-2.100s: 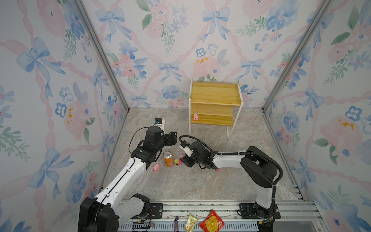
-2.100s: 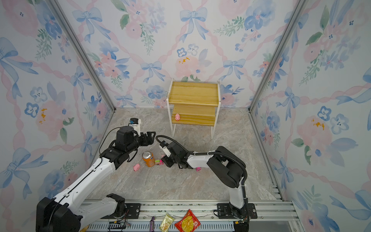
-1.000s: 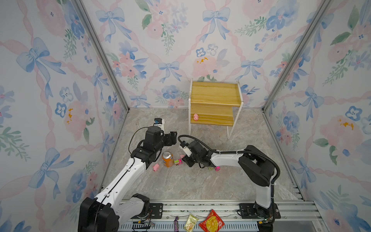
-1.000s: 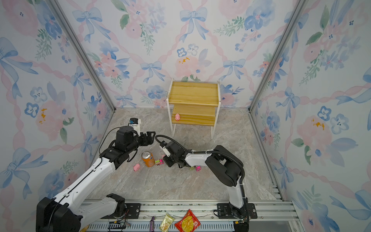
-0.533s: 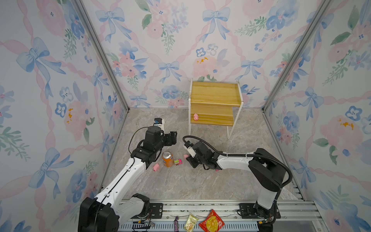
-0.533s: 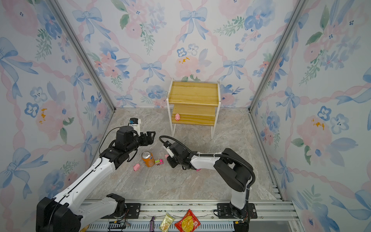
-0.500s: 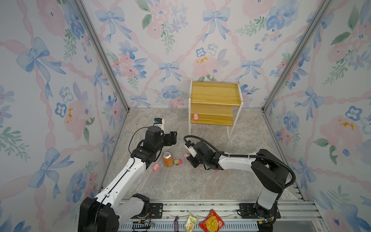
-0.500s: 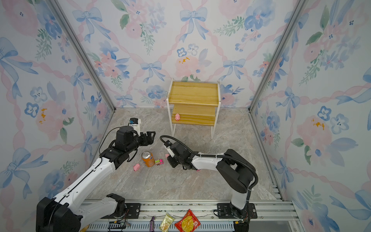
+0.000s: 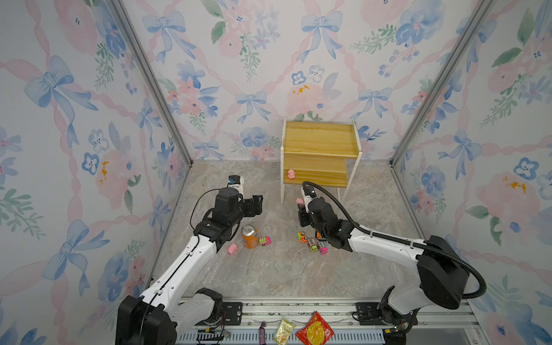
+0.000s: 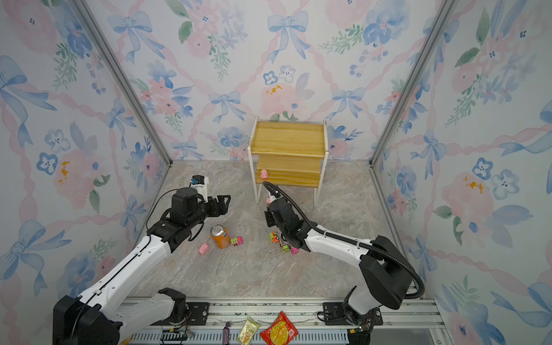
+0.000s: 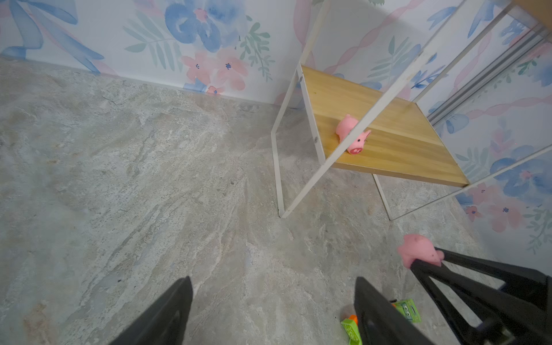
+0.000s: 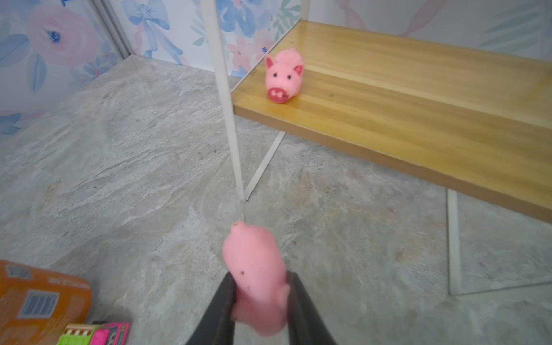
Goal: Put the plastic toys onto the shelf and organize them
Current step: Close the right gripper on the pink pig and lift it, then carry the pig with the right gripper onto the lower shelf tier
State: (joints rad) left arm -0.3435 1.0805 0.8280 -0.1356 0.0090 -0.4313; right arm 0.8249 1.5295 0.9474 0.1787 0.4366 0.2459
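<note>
One pig [image 9: 291, 174] stands on the shelf's [image 9: 321, 139] lower board, at its left end. Before the shelf, on the floor [image 9: 268, 274] — a can [image 9: 248, 236], a second pig [image 9: 231, 248] left of it, a truck [image 9: 264, 240] just right.

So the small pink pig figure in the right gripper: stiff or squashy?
Likely squashy: the small pink pig figure looks pinched in the right gripper. Probably light, being tiny. Its rounded body might roll on the yellow wooden shelf.

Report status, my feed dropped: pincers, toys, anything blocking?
Right pincer shut on pink pig, short of the shelf. Left pincer open, empty. Second pig on lower board; white leg ahead.
</note>
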